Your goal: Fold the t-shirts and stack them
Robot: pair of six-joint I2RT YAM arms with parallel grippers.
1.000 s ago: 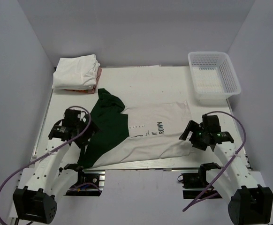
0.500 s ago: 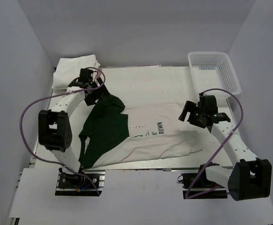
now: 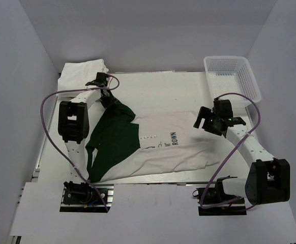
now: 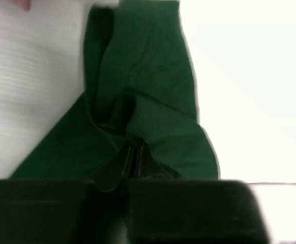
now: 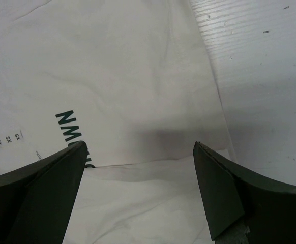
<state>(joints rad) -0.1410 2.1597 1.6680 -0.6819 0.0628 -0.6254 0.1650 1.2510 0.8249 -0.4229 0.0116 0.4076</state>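
T-shirts lie in two places here. One is the cream-white t-shirt, soft cloth with dark green sleeves and black lettering, spread flat across the middle of the white tabletop. It lies printed side up, and its near edge reaches the near edge of the tabletop. One dark green sleeve runs as a long band down the shirt's left side, narrowing to a tip toward the far left corner.

The left hand is at that far tip. In the left wrist view its two dark fingers stand close together with a raised fold of green cloth pinched between them, so the hand is closed on the dark green sleeve. The cloth around the grip is rumpled into ridges.

The right hand hovers at the shirt's right side, near its far right corner. In the right wrist view its fingers stand wide apart, open and holding nothing. Beneath them lies cream cloth, with a second layer overlapping it on the side nearer the camera. The end of the lettering shows by the left finger, and bare tabletop shows to the right.

The stack of folded plain white t-shirts sits at the far left corner of the tabletop, just beyond the left hand. A white plastic lattice basket stands at the far right corner, apart from the spread shirt.
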